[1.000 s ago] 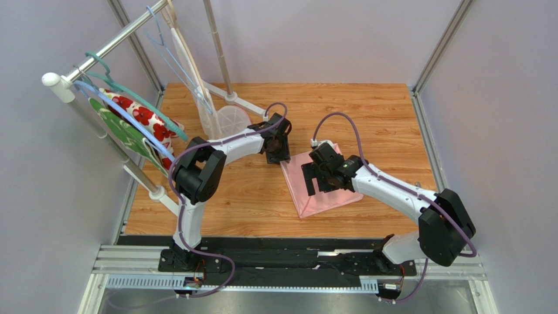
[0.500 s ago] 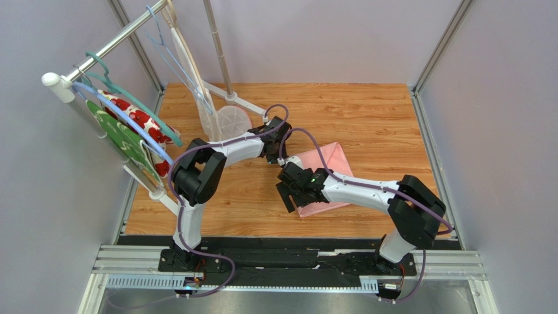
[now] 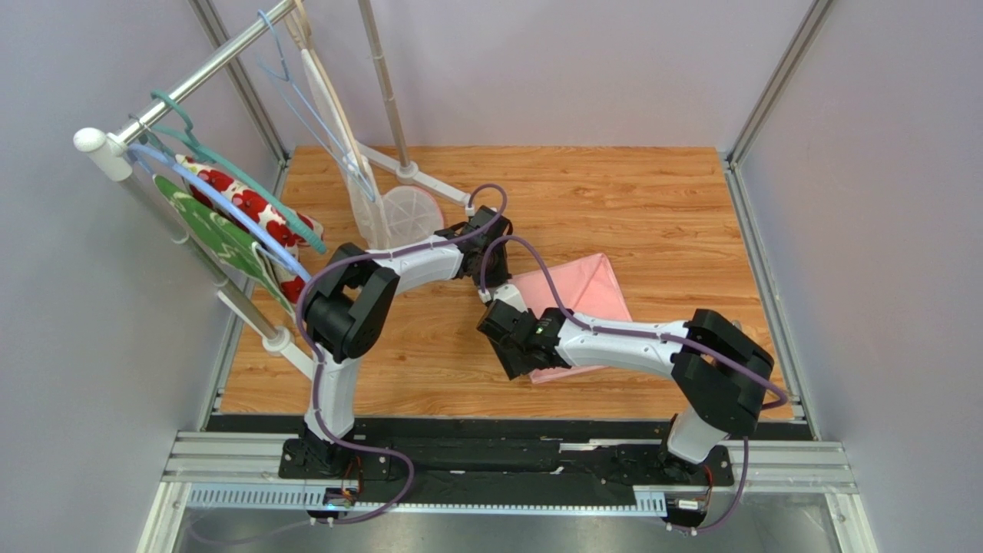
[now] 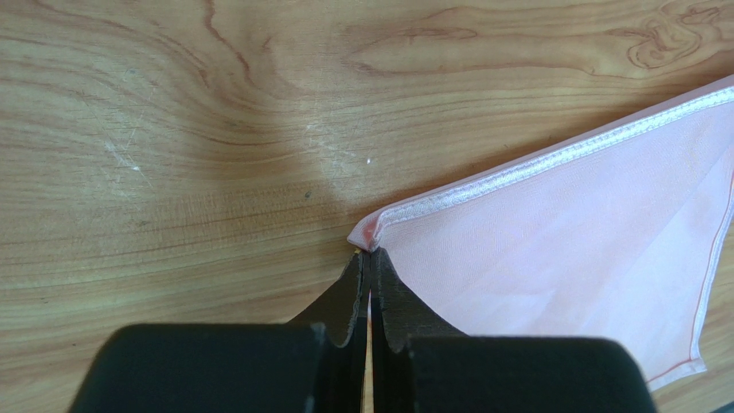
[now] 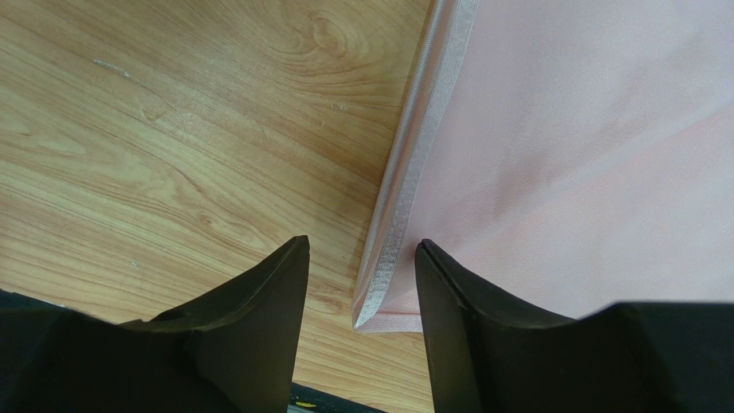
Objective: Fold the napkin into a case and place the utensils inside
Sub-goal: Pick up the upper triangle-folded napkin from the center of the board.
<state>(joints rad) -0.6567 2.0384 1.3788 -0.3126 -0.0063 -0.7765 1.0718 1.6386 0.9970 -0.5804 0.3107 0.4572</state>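
Observation:
The light-pink napkin (image 3: pixel 583 297) lies flat on the wooden table, folded in layers with a doubled hem. My left gripper (image 3: pixel 494 277) is at its far-left corner, and in the left wrist view the left gripper (image 4: pixel 369 254) is shut, pinching the puckered tip of the napkin (image 4: pixel 586 241). My right gripper (image 3: pixel 516 351) is low at the near-left corner. In the right wrist view the right gripper (image 5: pixel 362 243) is open, its fingers straddling the hem corner of the napkin (image 5: pixel 586 155) without touching it. The utensils are out of view.
A metal rack (image 3: pixel 185 92) at the left carries hangers, a white cloth with red flowers (image 3: pixel 248 202) and a green cloth (image 3: pixel 219 242). A clear plastic container (image 3: pixel 402 214) stands at the back left by the stand's legs. Grey walls enclose the table.
My left gripper has shut on the napkin's far-left corner. My right arm has swung left off the napkin's top to its near-left corner, its jaws narrowing.

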